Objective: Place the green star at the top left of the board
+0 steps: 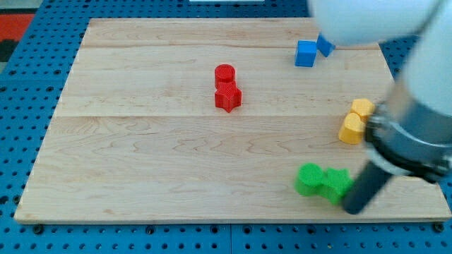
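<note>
1. The board [141, 162] is pale wood in long planks with fine grain. It lies on a blue pegboard [21, 134] dotted with holes; the view's top left corner shows a red patch, too blurred to identify.
2. Near the board's middle, toward the view's top, a red cylinder [224, 73] touches a red star [228, 97] just below it. Both look like smooth, matte plastic.
3. At the view's top right, a blue cube [306, 53] sits beside a second blue block [324, 46], whose shape I cannot tell because the arm's blurred white body [367, 21] cuts it off.
4. Low on the view's right, two green blocks touch. The left green block [308, 179] is a smooth cylinder with a flat round top. The green star [337, 185] is to its right, near the board's bottom right, far from the top left.
5. My tip [352, 208] is the dark rod's lower end, touching or just beside the star's right edge. There are no jaws to read as apart or together.
6. Two yellow blocks [356, 121] touch at the right edge, partly hidden by the arm's dark collar; their shapes are unclear.
</note>
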